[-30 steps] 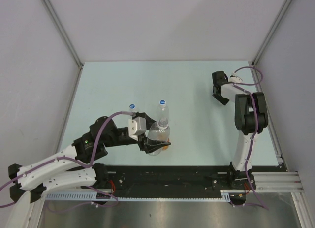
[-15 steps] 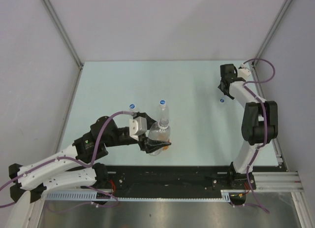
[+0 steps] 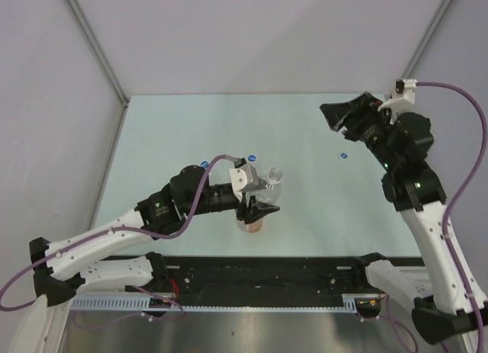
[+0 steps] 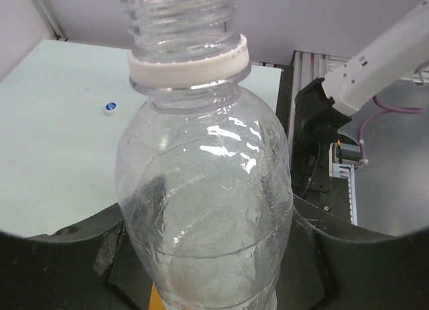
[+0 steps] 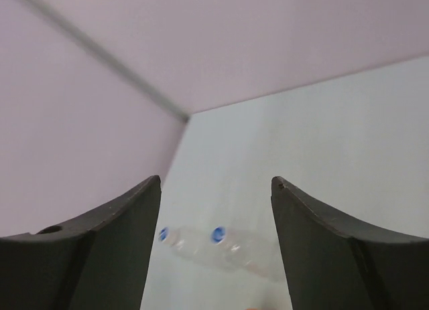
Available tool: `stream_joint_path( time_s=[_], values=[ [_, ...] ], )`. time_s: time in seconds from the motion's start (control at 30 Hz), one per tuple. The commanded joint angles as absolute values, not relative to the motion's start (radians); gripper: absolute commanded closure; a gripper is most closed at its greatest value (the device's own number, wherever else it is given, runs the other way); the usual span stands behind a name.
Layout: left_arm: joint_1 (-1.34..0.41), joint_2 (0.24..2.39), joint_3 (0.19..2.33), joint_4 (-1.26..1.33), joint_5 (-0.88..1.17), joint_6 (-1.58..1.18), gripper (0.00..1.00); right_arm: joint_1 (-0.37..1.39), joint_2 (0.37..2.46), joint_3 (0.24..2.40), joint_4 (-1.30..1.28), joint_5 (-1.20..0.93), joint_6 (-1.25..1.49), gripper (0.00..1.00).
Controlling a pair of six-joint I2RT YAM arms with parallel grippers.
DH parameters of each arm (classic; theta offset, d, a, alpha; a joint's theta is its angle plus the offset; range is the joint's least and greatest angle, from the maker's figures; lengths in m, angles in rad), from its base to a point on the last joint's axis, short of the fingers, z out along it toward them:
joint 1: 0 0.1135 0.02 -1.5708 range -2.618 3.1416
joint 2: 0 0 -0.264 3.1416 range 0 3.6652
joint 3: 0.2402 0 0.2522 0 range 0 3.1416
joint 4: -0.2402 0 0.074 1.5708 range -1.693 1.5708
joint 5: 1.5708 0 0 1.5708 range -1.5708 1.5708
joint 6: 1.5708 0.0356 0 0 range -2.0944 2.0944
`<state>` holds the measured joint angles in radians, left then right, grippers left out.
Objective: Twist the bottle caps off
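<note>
Since 1 s ago the R pincer [image 3: 335,114] has left a blue cap [image 3: 344,156] on the desk [image 3: 175,124] at 2 o'clock and has risen, open & empty. L pincer [image 3: 259,210] grips the uncapped clear bottle [image 3: 267,191], now tilted, so one cap is done. Capped bottles [image 3: 252,162] stand at 11 o'clock of it. R side has free room, but the wall is near.

- The left gripper [image 4: 209,256] is squeezing a clear bottle [image 4: 204,189] between its two black fingers [image 4: 60,263].
- The bottle is standing up, showing its bare screw neck and a white ring [image 4: 188,65].
- A little blue cap [image 4: 109,108] is lying on the pale table [image 4: 53,163], well apart from the bottle.
- A white arm [image 4: 382,55] is showing on the right.
</note>
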<state>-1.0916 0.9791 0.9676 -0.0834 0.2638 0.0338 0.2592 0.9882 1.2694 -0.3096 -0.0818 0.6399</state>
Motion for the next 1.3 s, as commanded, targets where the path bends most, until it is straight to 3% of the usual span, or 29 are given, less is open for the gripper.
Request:
stream_joint_path(
  time_s=[0.0, 0.23, 0.9, 1.07, 1.17, 1.27],
  values=[
    [-1.074, 1.002, 1.066, -0.074, 0.267, 0.037, 0.99, 0.299, 0.875, 1.243, -0.275, -0.377, 0.609, 0.27],
    [-1.071, 1.109, 1.149, -0.106, 0.322, 0.041, 0.99, 0.339, 0.775, 1.244, -0.301, -0.546, 0.661, 0.21],
    [-1.072, 1.298, 1.321, -0.115, 0.387, 0.035, 0.99, 0.597, 0.758, 1.244, -0.483, -0.307, 0.509, 0.17],
    [-1.072, 1.296, 1.327, -0.115, 0.397, 0.035, 0.98, 0.635, 0.778, 1.244, -0.495, -0.261, 0.492, 0.25],
    [-1.072, 1.295, 1.325, -0.114, 0.409, 0.034, 0.98, 0.663, 0.785, 1.244, -0.496, -0.216, 0.482, 0.34],
    [-1.071, 1.293, 1.319, -0.110, 0.411, 0.031, 0.98, 0.684, 0.788, 1.243, -0.480, -0.199, 0.477, 0.50]
  ],
)
